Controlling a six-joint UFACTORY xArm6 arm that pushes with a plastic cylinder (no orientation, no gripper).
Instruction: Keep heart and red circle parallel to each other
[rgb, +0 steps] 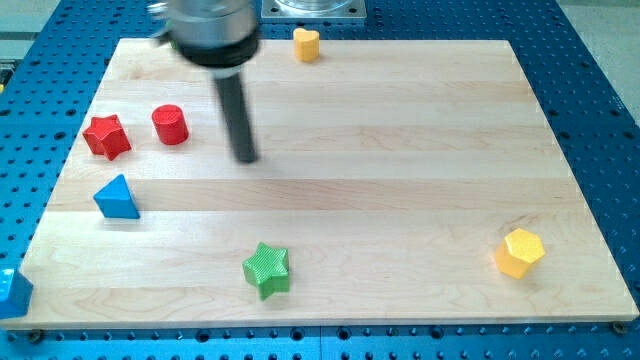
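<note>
Camera view: wooden board, rod and seven blocks
My tip, a bare rod with nothing to open or close, is moving, right of the red circle, touching nothing; yellow heart at top edge; red star left of circle

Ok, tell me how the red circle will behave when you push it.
The red circle stands upright as a short, squat cylinder, so it probably slides rather than tips. Its round side may let it slip off my tip, now at its right, if hit off-centre. It looks small, likely light; the wooden board looks smooth.
</note>
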